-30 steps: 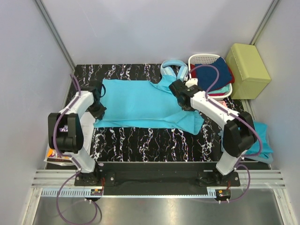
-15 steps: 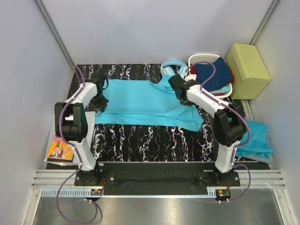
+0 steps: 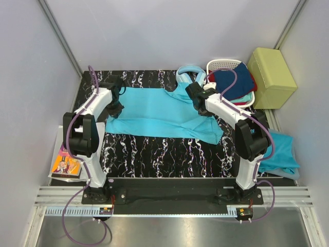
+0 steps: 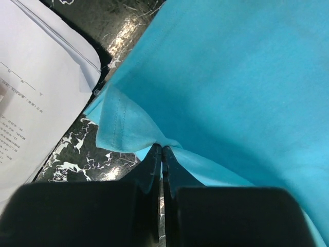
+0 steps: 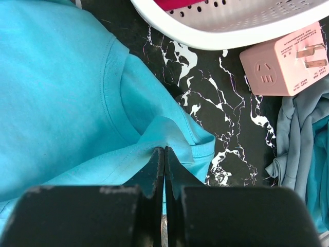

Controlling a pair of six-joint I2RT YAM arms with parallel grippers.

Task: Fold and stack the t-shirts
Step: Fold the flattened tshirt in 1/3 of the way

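Note:
A turquoise t-shirt (image 3: pixel 154 110) lies spread across the black marbled table (image 3: pixel 154 154). My left gripper (image 3: pixel 114 100) is at the shirt's left edge. In the left wrist view the left gripper (image 4: pixel 162 148) is shut on a pinched fold of the t-shirt (image 4: pixel 231 77) beside a stitched hem. My right gripper (image 3: pixel 198 99) is at the shirt's far right end. The right wrist view shows the right gripper (image 5: pixel 164 149) shut on a fold of the t-shirt (image 5: pixel 56 92) near a ribbed edge. Another turquoise t-shirt (image 3: pixel 282 154) lies folded on the table's right side.
A white basket (image 3: pixel 224 64) holding dark blue and red clothes stands at the back right, next to pale blue headphones (image 3: pixel 186 72) and a yellow-green box (image 3: pixel 271 69). A pink plug adapter (image 5: pixel 285 62) lies by the basket (image 5: pixel 231 31). White paper (image 4: pixel 36 77) lies on the left of the table.
My left gripper has carried the shirt's left edge toward the far side of the table. The right gripper shifted slightly farther back. Both stayed shut on the cloth.

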